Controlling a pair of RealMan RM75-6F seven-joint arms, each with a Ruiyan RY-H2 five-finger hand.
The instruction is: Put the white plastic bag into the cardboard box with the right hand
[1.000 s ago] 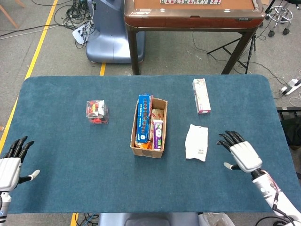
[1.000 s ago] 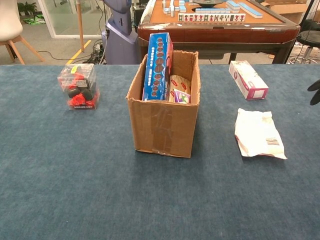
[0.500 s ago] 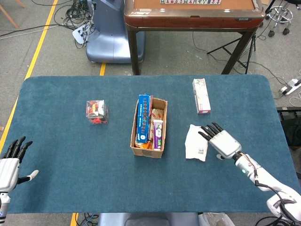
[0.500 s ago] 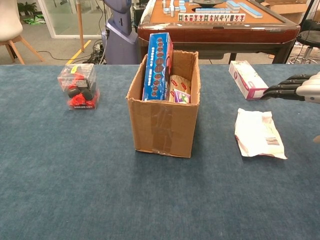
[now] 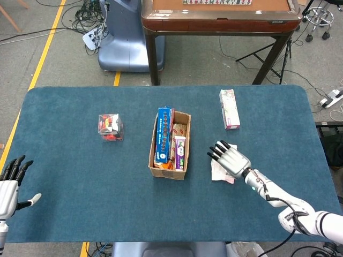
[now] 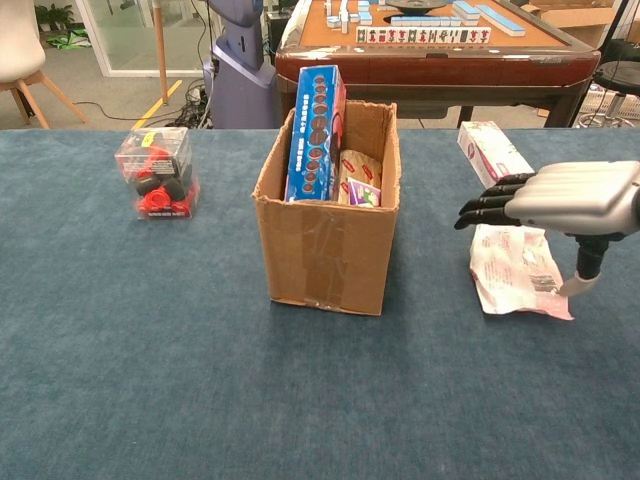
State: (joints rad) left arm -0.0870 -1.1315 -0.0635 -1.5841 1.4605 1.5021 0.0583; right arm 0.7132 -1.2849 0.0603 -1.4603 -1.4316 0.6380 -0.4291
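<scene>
The white plastic bag (image 6: 512,270) lies flat on the blue table, right of the cardboard box (image 6: 330,250); in the head view only its lower corner (image 5: 218,172) shows under my right hand. My right hand (image 5: 230,158) (image 6: 560,197) hovers flat over the bag, fingers spread and pointing toward the box, holding nothing. The box (image 5: 170,145) stands open-topped at mid-table with a blue carton and other packets inside. My left hand (image 5: 9,187) rests open at the table's near left edge, outside the chest view.
A clear case with red and black items (image 5: 110,127) (image 6: 157,171) sits left of the box. A white and pink carton (image 5: 229,108) (image 6: 493,158) lies beyond the bag. A wooden table (image 5: 220,16) stands behind the blue one.
My right hand has swept left from the table's right side and now covers the white bag. The bag and box have not moved. The left hand has barely moved.
</scene>
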